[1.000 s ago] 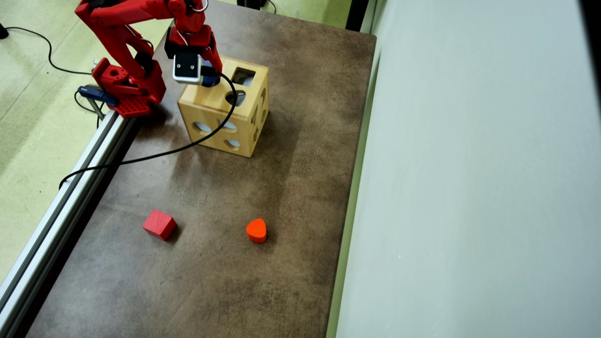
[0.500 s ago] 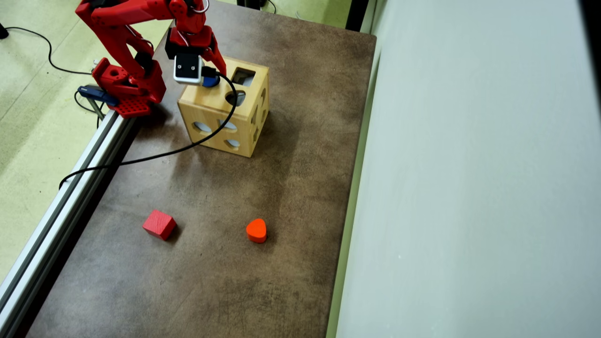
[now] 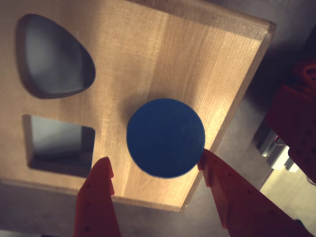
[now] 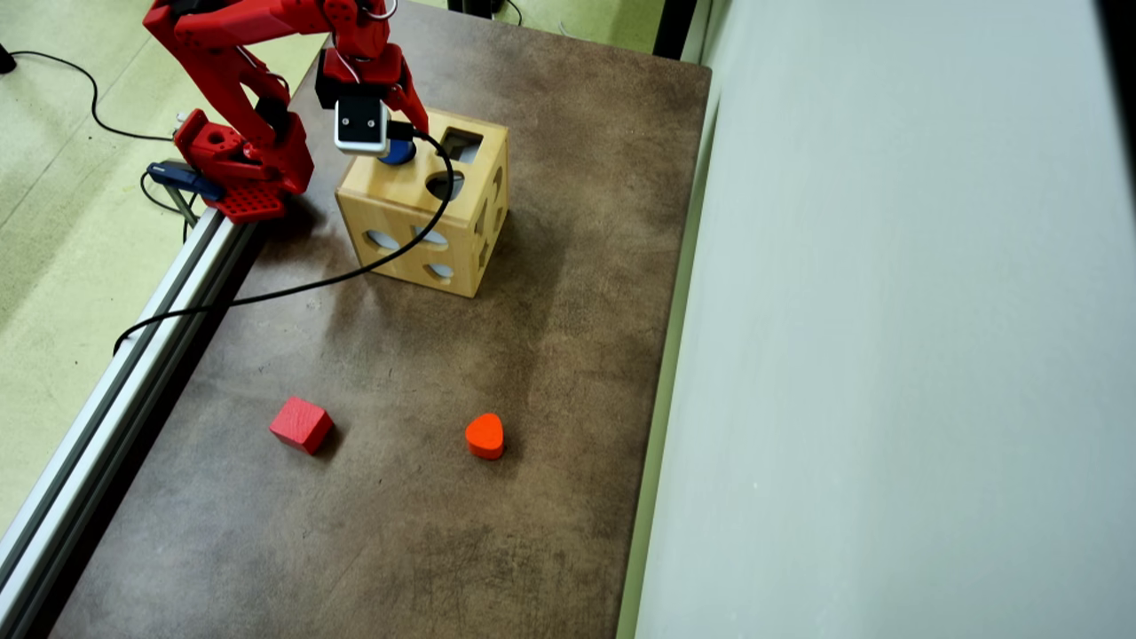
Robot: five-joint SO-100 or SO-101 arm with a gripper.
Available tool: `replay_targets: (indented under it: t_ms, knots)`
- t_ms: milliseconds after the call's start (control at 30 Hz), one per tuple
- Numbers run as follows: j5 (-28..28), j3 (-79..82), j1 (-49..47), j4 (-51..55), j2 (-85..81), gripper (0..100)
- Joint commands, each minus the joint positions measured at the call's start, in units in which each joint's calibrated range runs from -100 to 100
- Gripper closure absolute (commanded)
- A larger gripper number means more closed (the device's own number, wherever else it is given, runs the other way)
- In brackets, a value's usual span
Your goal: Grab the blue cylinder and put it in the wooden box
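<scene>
In the wrist view, the blue cylinder sits on the top face of the wooden box, beside the square and heart-like cut-outs. The claw stands apart, its right finger touching the cylinder's edge and its left finger clear of it. In the overhead view, the cylinder rests on the box under the claw; a red cube and an orange heart block lie well apart on the tabletop.

Red arm bent over the far-left of the scene, gripper open.

In the overhead view the arm rises from its base at the left, folds over and points its gripper downward. In the wrist view the gripper shows two orange-red fingers spread apart, clasping nothing.
</scene>
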Motion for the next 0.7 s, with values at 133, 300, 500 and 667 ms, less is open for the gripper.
replay_targets:
  t_ms: [133,300,500,667]
  knots:
    - [0.2,-0.37,0.35,0.49,-7.31,80]
    - [0.15,-0.46,0.72,0.49,-14.36,80]
    - [0.1,-0.19,6.22,0.57,-16.32,80]
    - [0.83,-0.19,15.35,0.49,-15.55,80]
